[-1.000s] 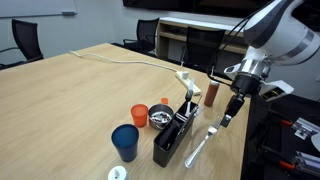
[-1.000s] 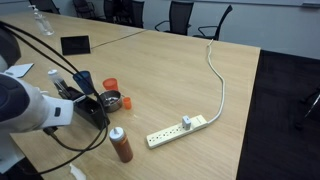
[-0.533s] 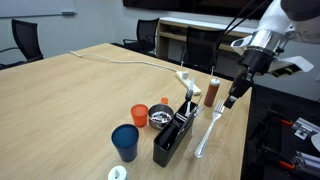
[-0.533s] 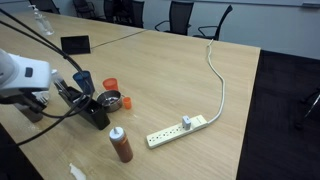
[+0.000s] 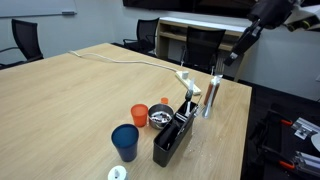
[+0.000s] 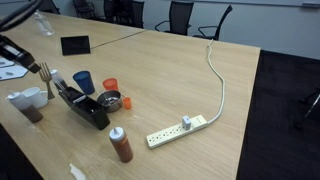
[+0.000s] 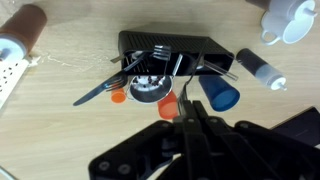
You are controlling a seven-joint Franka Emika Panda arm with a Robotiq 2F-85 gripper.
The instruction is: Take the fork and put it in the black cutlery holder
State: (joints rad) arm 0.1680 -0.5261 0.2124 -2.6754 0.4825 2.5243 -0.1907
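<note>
Fork (image 7: pixel 187 103) pinched between the jaws of the gripper (image 7: pixel 190 120), jaws closed on its tined end. The wrist view shows it only as a thin silver sliver running away from the fingers. It hangs in the air, clear of the table (image 5: pixel 70 100) and touching nothing else.

Step in hand, as I judge it: pick is done, carry phase, placing not started.

Below the gripper in the wrist view sits the black cutlery holder (image 7: pixel 170 44), long side across the frame, with other utensils in it. The metal cup (image 7: pixel 148 88), orange cup (image 7: pixel 170 105) and blue cup (image 7: pixel 218 95) stand just beside it on the near side. Further out are a brown bottle (image 7: pixel 258 70), a white cup (image 7: pixel 290 20) and the power strip (image 7: pixel 10 72).

The next move calls for bringing the fork over an open compartment, lining it up and lowering it in before release. It also has to stay clear of the cups and the handles sticking out.

The wrist view gives the holder's top and compartments, but not the fork's height. In an exterior view the fork (image 5: pixel 216 82) hangs from the gripper (image 5: pixel 230 55), well above and beyond the holder (image 5: pixel 172 140), near the bottle. In an exterior view the fork (image 6: pixel 46 78) stands above the holder's (image 6: pixel 88 108) end. Jaw contact is not clear in either exterior view.
</note>
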